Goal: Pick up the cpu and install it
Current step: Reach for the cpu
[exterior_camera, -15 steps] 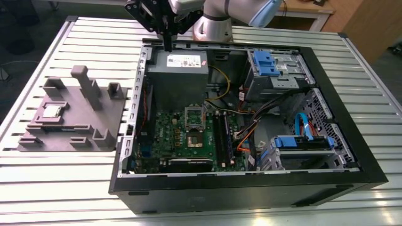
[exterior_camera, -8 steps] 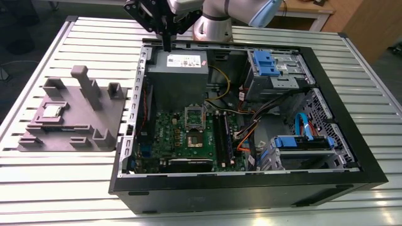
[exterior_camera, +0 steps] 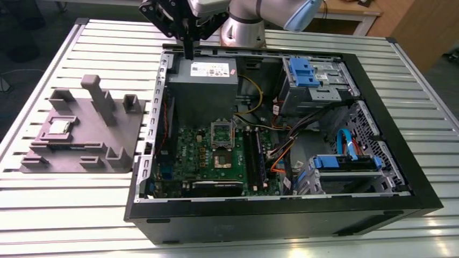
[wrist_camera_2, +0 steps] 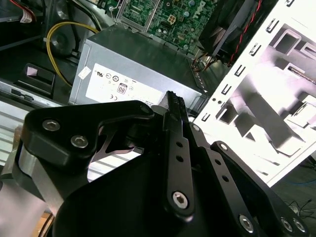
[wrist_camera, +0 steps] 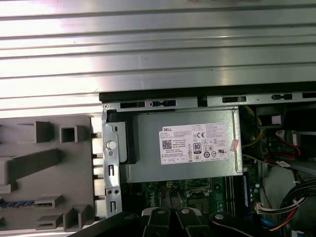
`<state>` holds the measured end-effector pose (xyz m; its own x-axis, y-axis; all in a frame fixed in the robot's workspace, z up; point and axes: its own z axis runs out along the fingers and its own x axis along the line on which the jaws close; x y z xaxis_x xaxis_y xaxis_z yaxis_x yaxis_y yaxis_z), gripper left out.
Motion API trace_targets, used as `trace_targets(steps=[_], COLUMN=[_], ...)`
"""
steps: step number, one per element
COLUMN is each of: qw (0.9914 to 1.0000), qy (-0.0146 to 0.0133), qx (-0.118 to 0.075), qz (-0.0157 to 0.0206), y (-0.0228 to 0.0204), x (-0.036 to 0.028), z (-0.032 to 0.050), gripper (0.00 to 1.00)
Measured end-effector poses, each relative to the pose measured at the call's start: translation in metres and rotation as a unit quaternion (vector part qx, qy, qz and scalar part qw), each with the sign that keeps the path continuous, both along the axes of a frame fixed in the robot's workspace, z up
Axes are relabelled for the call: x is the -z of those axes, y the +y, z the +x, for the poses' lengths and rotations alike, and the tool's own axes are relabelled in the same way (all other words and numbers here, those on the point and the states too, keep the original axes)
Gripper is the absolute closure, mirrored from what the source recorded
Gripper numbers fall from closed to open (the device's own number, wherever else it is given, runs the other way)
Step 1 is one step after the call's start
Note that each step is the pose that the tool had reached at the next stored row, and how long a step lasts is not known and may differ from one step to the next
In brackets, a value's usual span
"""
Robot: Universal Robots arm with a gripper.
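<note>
The cpu (exterior_camera: 57, 127), a small silvery square chip, lies in a recess of the grey holder block (exterior_camera: 83, 134) on the table, at the exterior view's left of the open computer case (exterior_camera: 401, 177). My gripper (exterior_camera: 188, 52) hangs well away from it, above the case's back edge by the grey power supply box (exterior_camera: 204, 80), fingers shut with nothing between them. In the second wrist view the fingertips (wrist_camera_2: 173, 101) press together over the power supply box (wrist_camera_2: 133, 69). The motherboard socket (exterior_camera: 223, 157) lies bare, its silver bracket (exterior_camera: 221, 130) raised.
The case rests on a slatted metal table (exterior_camera: 64, 215). Blue drive cages (exterior_camera: 308, 72) and loose cables (exterior_camera: 287, 145) fill the case on the exterior view's right. The holder block (wrist_camera: 44, 168) has several upright posts. The power supply box (wrist_camera: 185, 148) sits under the wrist.
</note>
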<state>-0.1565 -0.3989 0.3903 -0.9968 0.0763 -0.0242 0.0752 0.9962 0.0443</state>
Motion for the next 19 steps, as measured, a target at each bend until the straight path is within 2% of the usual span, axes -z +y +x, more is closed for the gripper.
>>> trace_targets(steps=[19], qw=[1.0], qy=[0.0], qx=[0.0], qz=[0.0], y=[0.0], x=[0.0012], z=[-0.0067], gripper=[0.9])
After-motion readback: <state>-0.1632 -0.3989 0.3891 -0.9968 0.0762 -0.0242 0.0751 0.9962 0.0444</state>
